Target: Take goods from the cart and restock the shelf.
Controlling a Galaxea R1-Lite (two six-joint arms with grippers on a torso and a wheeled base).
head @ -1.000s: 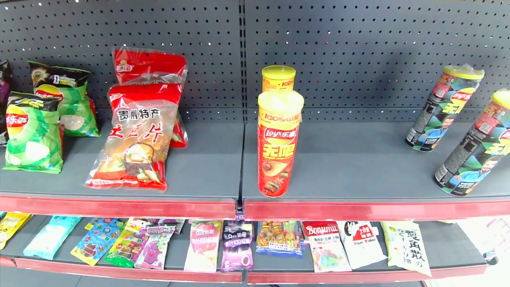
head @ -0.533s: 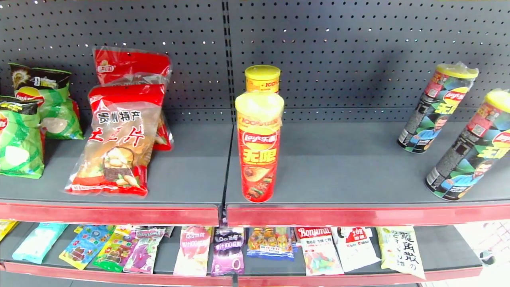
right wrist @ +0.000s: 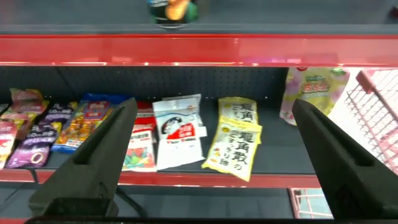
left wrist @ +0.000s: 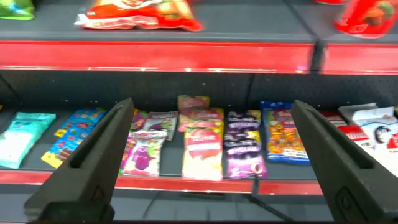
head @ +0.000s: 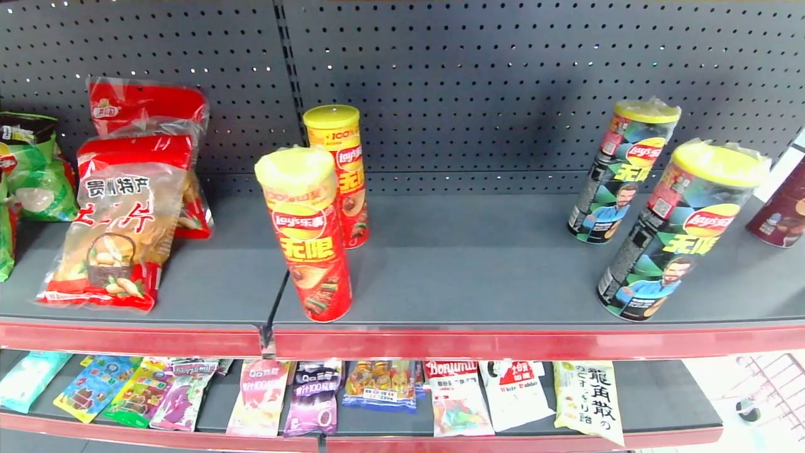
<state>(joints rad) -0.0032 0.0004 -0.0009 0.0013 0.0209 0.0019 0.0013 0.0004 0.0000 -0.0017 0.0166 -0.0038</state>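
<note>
Shelf (head: pixel 471 270): grey boards, red front edges.
Red cans (head: pixel 311 251): two, upright, upper board.
Dark cans (head: pixel 676 233): two, standing, farther right.

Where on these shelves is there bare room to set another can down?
Widest bare stretch: upper shelf between the red cans and the dark cans. The lower shelf is crowded with packets, bare only at its right end.

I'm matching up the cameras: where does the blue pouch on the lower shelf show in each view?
Head view: the blue pouch lies mid-row on the lower shelf, right of a purple pouch.
Left wrist view: blue pouch next to that purple pouch.
Right wrist view: blue pouch beside the purple pouch.
Shared landmark: the upper shelf's red front strip.
</note>
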